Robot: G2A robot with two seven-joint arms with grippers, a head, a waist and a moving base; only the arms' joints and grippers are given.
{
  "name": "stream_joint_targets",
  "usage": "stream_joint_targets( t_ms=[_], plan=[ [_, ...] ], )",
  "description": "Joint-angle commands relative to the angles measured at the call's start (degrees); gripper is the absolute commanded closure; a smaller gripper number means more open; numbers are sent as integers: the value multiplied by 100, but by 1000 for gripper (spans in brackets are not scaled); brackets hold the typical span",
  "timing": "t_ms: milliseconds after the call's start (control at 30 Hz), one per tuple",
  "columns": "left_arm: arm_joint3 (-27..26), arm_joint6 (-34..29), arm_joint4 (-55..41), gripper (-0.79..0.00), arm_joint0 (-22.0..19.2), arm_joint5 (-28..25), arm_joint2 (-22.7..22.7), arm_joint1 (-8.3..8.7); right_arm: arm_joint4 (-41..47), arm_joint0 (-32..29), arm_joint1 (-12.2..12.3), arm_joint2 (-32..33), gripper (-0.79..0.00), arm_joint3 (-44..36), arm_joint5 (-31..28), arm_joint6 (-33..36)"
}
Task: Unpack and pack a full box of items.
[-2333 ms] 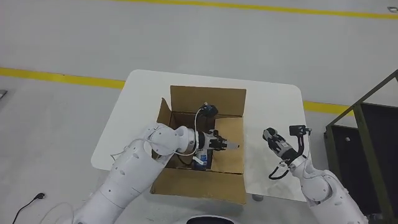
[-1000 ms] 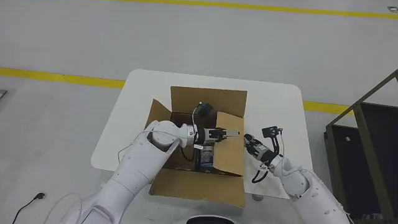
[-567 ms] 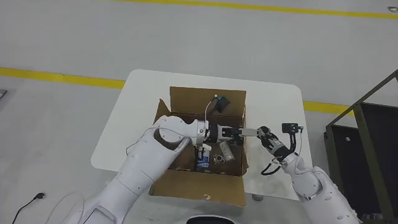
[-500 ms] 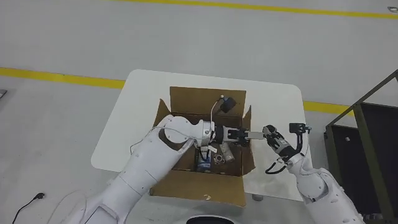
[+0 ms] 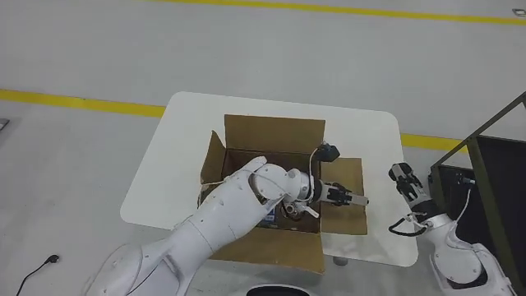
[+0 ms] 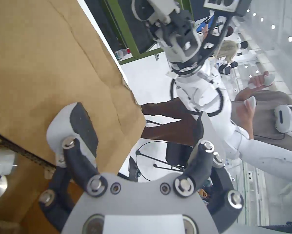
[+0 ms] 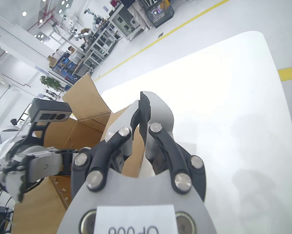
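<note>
On white table (image 5: 189,144), centre: cardboard box (image 5: 275,134) open, right flap (image 5: 347,220) splayed flat, long axis along box wall | left gripper (image 5: 357,201) spread wide, empty, above flap, nearer | right gripper (image 5: 402,174) pinched together, empty, beyond flap's outer edge

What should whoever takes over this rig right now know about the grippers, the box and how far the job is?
Left gripper: open, empty, over the right flap of the box; the flap lies folded outward.
Right gripper: shut, empty, above the table, to the right of the box.
The box stands open mid-table, with items inside, mostly hidden under the left arm.
Done: flaps opened.
Left: items not yet out, so unpacking, then repacking.
</note>
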Motion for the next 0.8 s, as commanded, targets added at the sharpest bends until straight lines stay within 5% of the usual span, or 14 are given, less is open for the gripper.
stream_joint_targets(
  t_ms=[0, 167, 200, 333, 367, 500, 600, 767],
  plan=[
    [99, 42, 68, -785, -43, -40, 36, -61, 158, -12, 4, 51, -114, -52, -61, 144],
    [102, 32, 122, -785, -137, -144, -103, -79, 258, 5, 9, 91, -219, -197, -116, 373],
    [16, 74, 82, -785, -134, -198, -203, -52, 292, 9, 10, 78, -292, -226, -138, 454],
    [-624, -49, 246, -785, -14, -240, -664, 188, 452, 57, 15, 58, -403, -263, -205, 747],
    [-840, -120, 265, -785, 73, -192, -819, 271, 493, 81, 18, 57, -496, -259, -202, 821],
    [-1769, -395, 809, -785, 529, 161, -1488, 647, 631, 204, 26, -17, -542, -252, -205, 1196],
    [-2524, -525, 1377, -785, 1045, 495, -2029, 923, 724, 298, 44, -58, -690, -308, -245, 1583],
    [-3617, -577, 1828, -785, 1988, 918, -2933, 1255, 830, 328, 74, -64, -763, -615, -266, 2065]
  ],
)
